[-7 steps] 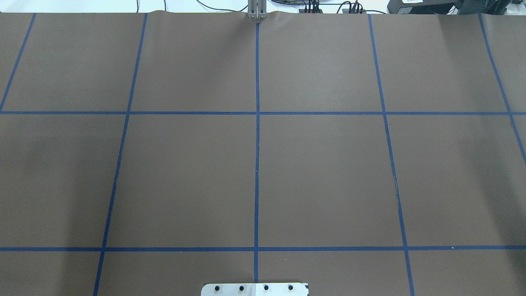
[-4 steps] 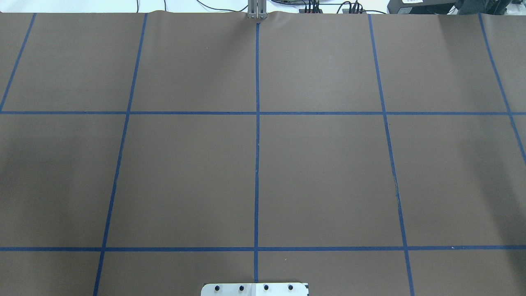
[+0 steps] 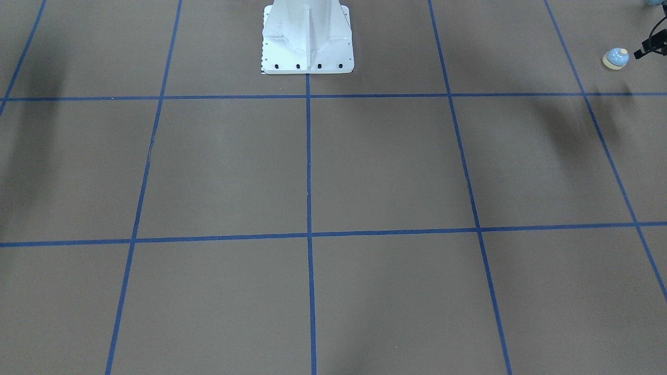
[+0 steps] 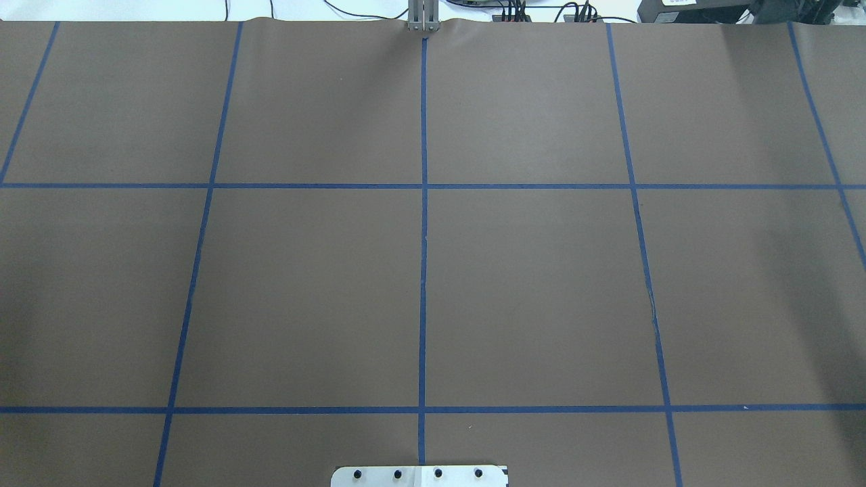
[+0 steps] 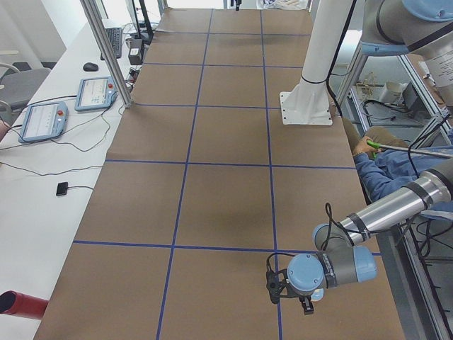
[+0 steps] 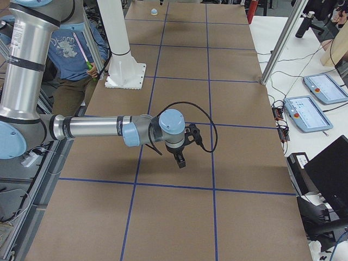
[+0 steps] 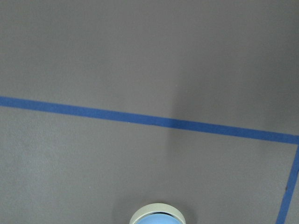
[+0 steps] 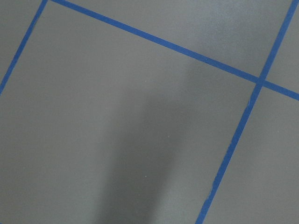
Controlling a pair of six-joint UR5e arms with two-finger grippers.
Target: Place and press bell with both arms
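Observation:
The bell (image 3: pixel 615 58), light blue with a cream base, stands on the brown table near the robot's left end. It also shows far off in the exterior right view (image 6: pixel 154 11) and at the bottom edge of the left wrist view (image 7: pixel 157 215). My left gripper (image 3: pixel 650 45) is just beside it at the frame edge, low over the table (image 5: pixel 306 304); it is open. My right gripper (image 6: pixel 180 160) hangs over bare table at the other end, seen only from the side, and is open. No fingers show in either wrist view.
The white pedestal (image 3: pixel 307 41) is bolted at the robot's side of the table (image 4: pixel 419 475). A seated person (image 5: pixel 396 166) is next to that edge. Control tablets (image 6: pixel 310 111) and cables lie on the white side bench. Blue tape lines grid the table.
The faint shadow at the left of the overhead view has thinned and shifted toward the edge. Nothing else in that view has changed.

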